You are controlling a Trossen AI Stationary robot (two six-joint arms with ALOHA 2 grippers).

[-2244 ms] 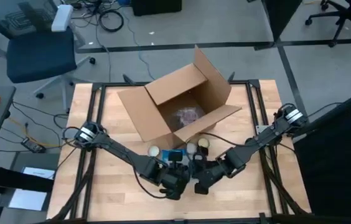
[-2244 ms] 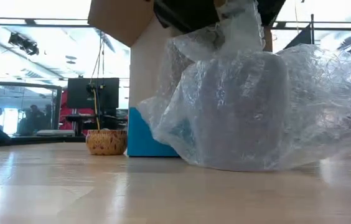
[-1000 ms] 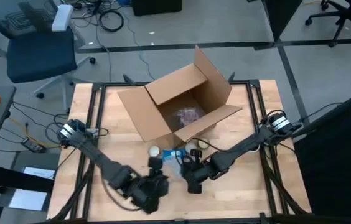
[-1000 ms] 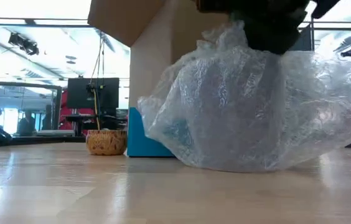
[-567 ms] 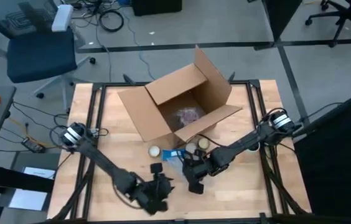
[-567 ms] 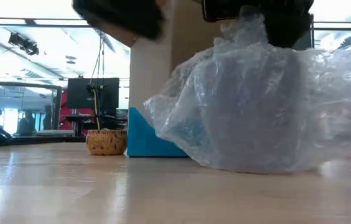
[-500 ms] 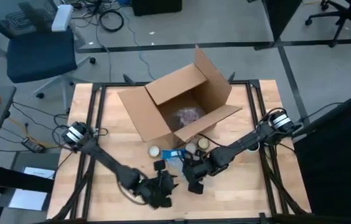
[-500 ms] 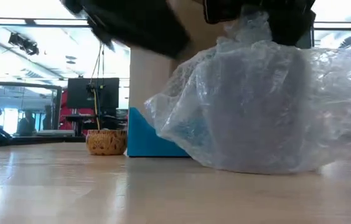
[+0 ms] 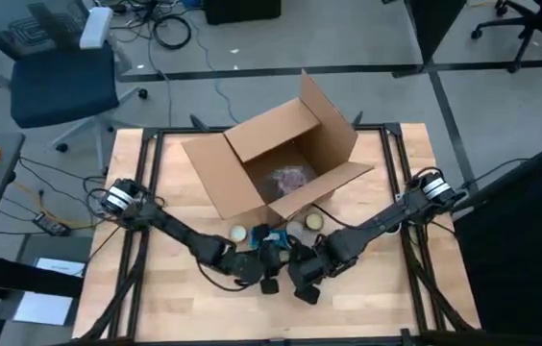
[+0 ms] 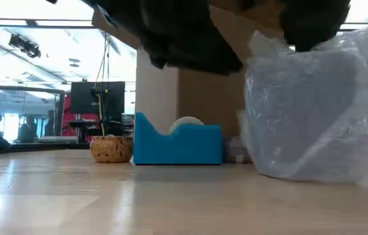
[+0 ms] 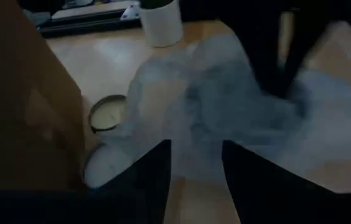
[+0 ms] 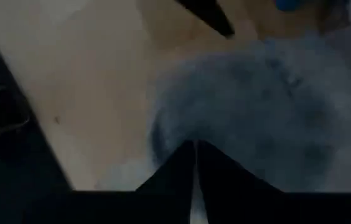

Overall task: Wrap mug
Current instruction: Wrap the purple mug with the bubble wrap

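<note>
The mug shows only as a dim grey shape inside a bundle of clear bubble wrap point(image 10: 314, 117), whose underside rests on the wooden table. My right gripper point(image 12: 194, 163) is shut on the wrap at the top of the bundle and appears in the low view as a dark mass point(image 10: 314, 26) above it. My left gripper point(image 11: 194, 180) hovers open just left of the bundle point(image 11: 225, 112), with nothing between its fingers. In the high view both grippers point(image 9: 269, 272) point(image 9: 302, 284) meet in front of the cardboard box. My right gripper pinches gathered bubble wrap at the top of the bundle point(image 12: 182, 134) between its two fingers, coming from above and pointing down. How many layers it holds cannot be seen. The bundle sits upright below the fingers with its bottom point(image 10: 301, 173) on the table.
An open cardboard box point(image 9: 271, 159) stands behind the grippers. In front of it are a blue tape dispenser point(image 10: 177, 140), a small woven basket point(image 10: 111, 149), a white cup point(image 11: 160, 22) and a round lid point(image 11: 107, 112). Bare wood lies toward the near edge point(image 9: 184, 308).
My left gripper has swung from near the table's front edge toward the far edge and right, up to the bundle. My right gripper, still shut on the wrap, has drawn the bundle toward the right and nearer, uncovering the blue dispenser in the low view.
</note>
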